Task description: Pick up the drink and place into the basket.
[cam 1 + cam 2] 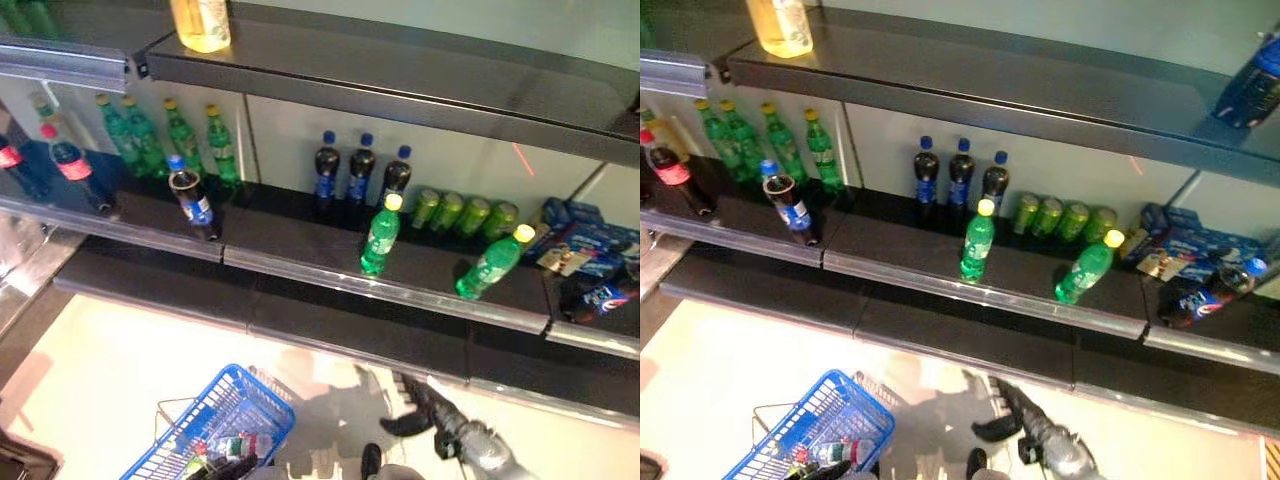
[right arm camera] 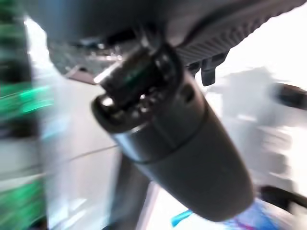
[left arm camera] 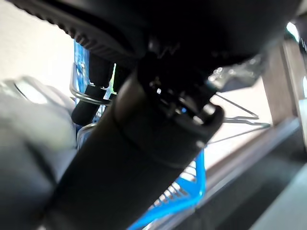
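Note:
The blue basket (image 1: 232,408) hangs low at the left, above the pale floor, with drinks lying in it. My left hand (image 3: 144,143) is shut on its thin wire handles (image 3: 88,98). My right hand (image 1: 420,405) is low in front of the bottom shelf edge, with its fingers straight and holding nothing. On the middle shelf above it a green bottle with a yellow cap (image 1: 381,235) stands upright near the front edge. A second green bottle (image 1: 493,263) leans to the right of it.
Dark bottles with blue caps (image 1: 360,170) and green cans (image 1: 460,213) stand behind the green bottles. A dark bottle (image 1: 193,200), red-capped bottles (image 1: 75,170) and more green bottles (image 1: 170,135) stand at the left. Blue packs (image 1: 590,245) lie at the right. A yellow drink (image 1: 203,22) stands on the top shelf.

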You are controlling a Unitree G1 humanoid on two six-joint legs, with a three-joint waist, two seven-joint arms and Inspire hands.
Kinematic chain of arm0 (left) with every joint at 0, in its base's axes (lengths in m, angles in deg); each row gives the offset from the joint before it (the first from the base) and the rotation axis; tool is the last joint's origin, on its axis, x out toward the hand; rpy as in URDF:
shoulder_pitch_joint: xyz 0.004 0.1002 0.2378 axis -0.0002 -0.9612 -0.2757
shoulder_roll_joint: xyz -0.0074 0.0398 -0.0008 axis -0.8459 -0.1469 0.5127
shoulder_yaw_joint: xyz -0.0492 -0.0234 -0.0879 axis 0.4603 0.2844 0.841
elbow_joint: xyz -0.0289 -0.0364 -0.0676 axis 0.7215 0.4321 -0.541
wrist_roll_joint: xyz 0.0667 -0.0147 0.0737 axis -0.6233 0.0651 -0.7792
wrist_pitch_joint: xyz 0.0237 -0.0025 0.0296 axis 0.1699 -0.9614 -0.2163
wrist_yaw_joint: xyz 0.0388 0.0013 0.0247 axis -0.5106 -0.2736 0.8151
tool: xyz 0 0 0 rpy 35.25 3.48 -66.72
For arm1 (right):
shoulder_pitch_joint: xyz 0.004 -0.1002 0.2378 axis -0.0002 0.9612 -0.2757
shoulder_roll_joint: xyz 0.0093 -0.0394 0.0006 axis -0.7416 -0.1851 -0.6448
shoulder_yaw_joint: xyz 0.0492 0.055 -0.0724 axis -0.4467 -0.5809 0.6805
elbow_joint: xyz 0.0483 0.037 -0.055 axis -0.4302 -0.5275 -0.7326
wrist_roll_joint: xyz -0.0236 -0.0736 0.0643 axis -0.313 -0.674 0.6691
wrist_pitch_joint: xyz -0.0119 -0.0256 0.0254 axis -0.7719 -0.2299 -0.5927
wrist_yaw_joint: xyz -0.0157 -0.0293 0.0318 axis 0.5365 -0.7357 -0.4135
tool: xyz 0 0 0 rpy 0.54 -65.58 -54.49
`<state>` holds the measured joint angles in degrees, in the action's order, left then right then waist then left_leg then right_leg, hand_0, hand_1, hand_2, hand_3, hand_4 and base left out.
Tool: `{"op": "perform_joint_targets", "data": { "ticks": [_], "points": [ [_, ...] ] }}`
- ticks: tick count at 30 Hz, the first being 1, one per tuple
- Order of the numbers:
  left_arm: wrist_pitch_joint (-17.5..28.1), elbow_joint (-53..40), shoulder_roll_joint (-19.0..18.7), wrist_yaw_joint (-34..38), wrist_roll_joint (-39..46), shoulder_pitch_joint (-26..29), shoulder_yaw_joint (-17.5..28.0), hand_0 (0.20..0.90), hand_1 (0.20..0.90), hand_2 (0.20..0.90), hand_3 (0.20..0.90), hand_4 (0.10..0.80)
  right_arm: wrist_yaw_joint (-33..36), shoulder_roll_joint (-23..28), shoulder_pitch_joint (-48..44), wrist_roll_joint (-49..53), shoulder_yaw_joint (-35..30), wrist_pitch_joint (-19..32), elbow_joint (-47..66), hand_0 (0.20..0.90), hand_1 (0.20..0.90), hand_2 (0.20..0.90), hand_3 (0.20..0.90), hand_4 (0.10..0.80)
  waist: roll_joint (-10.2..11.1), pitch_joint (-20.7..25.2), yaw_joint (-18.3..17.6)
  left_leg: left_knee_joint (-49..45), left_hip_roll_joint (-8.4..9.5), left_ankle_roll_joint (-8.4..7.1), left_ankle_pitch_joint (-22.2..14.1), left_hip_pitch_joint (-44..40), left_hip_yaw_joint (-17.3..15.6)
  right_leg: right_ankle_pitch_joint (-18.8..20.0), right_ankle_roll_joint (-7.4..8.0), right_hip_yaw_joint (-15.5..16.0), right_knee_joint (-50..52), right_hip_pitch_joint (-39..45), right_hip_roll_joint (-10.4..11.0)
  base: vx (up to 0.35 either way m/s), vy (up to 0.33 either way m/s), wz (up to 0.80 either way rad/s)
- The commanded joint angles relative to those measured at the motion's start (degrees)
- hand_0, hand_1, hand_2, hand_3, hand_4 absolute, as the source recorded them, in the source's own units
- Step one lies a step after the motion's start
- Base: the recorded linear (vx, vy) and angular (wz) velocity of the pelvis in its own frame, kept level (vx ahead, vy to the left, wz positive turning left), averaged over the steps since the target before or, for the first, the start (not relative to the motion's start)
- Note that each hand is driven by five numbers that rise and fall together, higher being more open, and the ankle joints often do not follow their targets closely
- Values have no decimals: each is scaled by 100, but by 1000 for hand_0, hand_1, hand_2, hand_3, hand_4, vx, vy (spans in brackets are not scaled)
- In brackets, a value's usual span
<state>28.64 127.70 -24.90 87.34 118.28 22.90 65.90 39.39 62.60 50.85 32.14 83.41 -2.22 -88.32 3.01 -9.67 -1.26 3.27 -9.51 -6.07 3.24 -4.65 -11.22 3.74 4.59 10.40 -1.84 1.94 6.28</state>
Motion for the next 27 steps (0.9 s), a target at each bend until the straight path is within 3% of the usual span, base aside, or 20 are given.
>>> {"op": "perform_joint_targets", "data": {
  "ticks": [1,5,11,20,24,27],
  "points": [
    [796,-608,-161,-53,-253,160,89,300,300,300,200,100,998,444,-524,-45,-858,1196,1120,900,900,900,900,800,-9,168,-61,-228,-109,-54,-181,-142,136,-20,375,-24,90,76,455,50,45,-11],
    [962,-462,-112,-143,-213,75,338,300,300,300,200,100,1671,439,-500,43,-1429,1544,1636,900,900,900,900,800,-43,221,-116,-233,-89,-23,-290,-229,13,-15,441,-77,36,104,497,43,50,-15],
    [1059,-90,-87,-267,-288,-65,620,300,300,300,200,100,2478,217,-282,112,-2007,1469,2093,900,900,900,900,800,-56,282,-162,-275,-70,35,-457,-344,-131,-51,510,-106,54,119,550,24,31,-7],
    [1111,-90,-57,-274,-287,-107,492,300,300,300,200,100,3274,17,-357,360,-1902,1219,1805,900,900,900,900,800,-66,155,-110,-650,-74,61,-614,-207,-74,-202,446,-114,394,-39,521,10,-6,-1],
    [1082,-327,-122,-144,-71,175,198,300,300,300,200,100,4283,-116,-671,210,-1738,1456,1557,900,900,900,900,800,-165,-207,-123,-1206,-84,56,-677,291,88,-368,326,-172,958,-496,486,-106,-24,-4],
    [1081,-483,-151,-63,55,295,46,300,300,300,200,100,4297,-191,-852,269,-1570,1478,1365,900,900,900,900,800,-245,-450,-126,-1309,-54,59,-670,460,196,-398,281,-196,1104,-661,492,-98,-18,-3]
  ]
}}
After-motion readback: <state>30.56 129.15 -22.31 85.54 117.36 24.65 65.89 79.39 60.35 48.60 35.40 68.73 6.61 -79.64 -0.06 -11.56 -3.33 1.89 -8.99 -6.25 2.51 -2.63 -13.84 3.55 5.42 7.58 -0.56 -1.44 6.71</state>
